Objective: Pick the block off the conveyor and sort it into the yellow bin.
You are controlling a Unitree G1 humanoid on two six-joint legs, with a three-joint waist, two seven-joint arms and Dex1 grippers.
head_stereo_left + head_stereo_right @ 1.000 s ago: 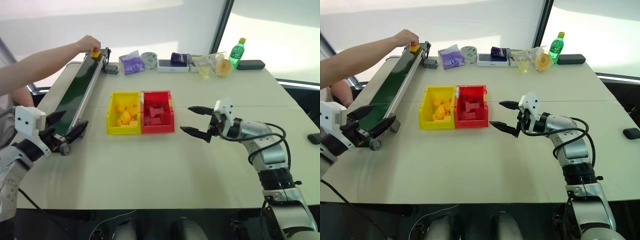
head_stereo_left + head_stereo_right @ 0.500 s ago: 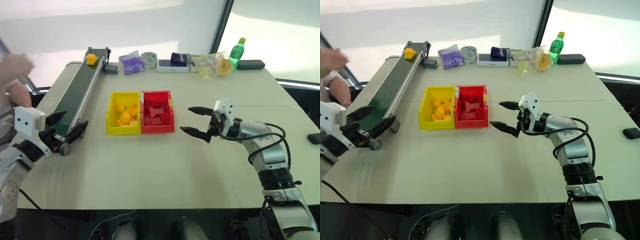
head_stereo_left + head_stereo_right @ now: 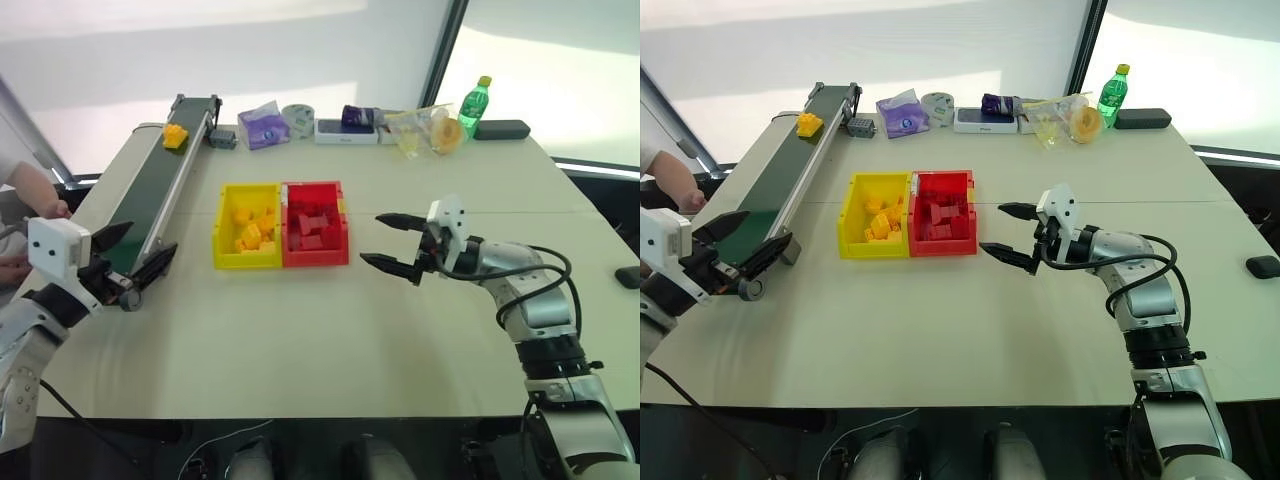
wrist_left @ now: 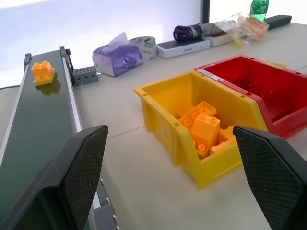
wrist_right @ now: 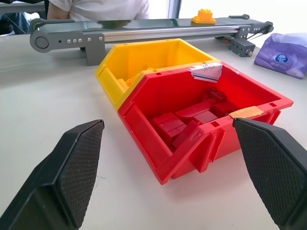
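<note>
Block (image 3: pixel 175 135) riding far end of conveyor (image 3: pixel 150 195)
Both tools spread apart, empty: left tool (image 3: pixel 135 262) at conveyor's near end, right tool (image 3: pixel 392 243) beside red bin (image 3: pixel 315 224).

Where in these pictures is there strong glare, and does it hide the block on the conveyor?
In the left eye view the wall and window behind the table are washed out white, yet the block on the conveyor stays clear. In the left wrist view the background is also overexposed, and the left gripper's fingers look soft.

Both arms level, left gripper (image 3: pixel 126 262) and right gripper (image 3: pixel 392 240) jaws wide
</note>
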